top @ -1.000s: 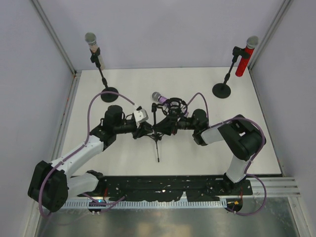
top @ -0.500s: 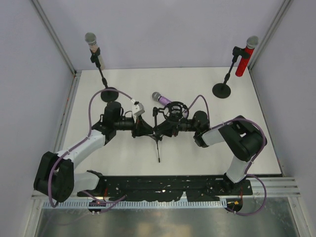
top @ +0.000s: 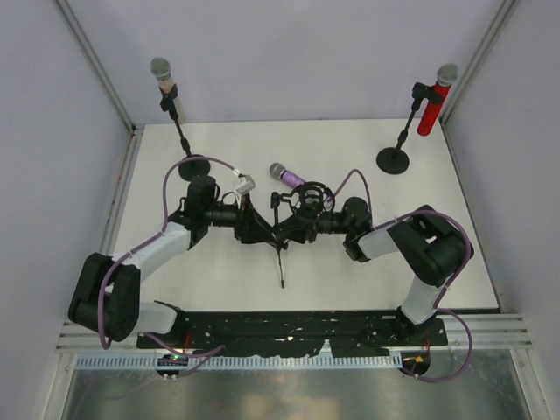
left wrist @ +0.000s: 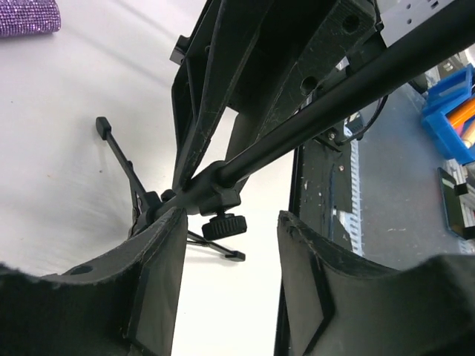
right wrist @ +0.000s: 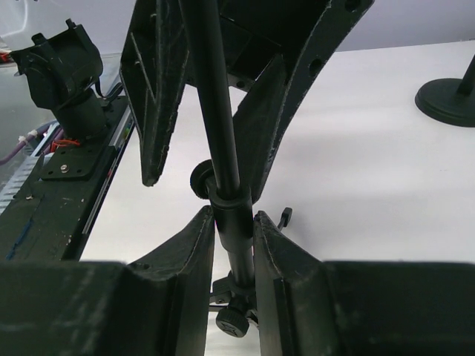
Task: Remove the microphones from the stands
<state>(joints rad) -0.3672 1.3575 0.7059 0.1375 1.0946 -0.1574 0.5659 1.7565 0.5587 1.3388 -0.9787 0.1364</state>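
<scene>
The purple microphone (top: 285, 174) lies on the table behind a black tripod stand (top: 280, 234) at the table's middle, and its end also shows in the left wrist view (left wrist: 28, 16). My right gripper (right wrist: 234, 222) is shut on the stand's pole (right wrist: 223, 126), just above a clamp knob. My left gripper (left wrist: 231, 248) is open. Its fingertips are at the stand's joint, with the knob (left wrist: 225, 225) just ahead of the gap. In the top view the left gripper (top: 261, 229) and right gripper (top: 294, 229) face each other across the stand.
A grey and beige microphone (top: 165, 80) stands on a round-base stand (top: 193, 166) at the back left. A red microphone (top: 432, 103) is on another round-base stand (top: 394, 160) at the back right. One tripod leg (top: 281, 273) points toward the near edge.
My left wrist has turned, with the open fingers still at the stand. The right gripper stays shut on the pole.
</scene>
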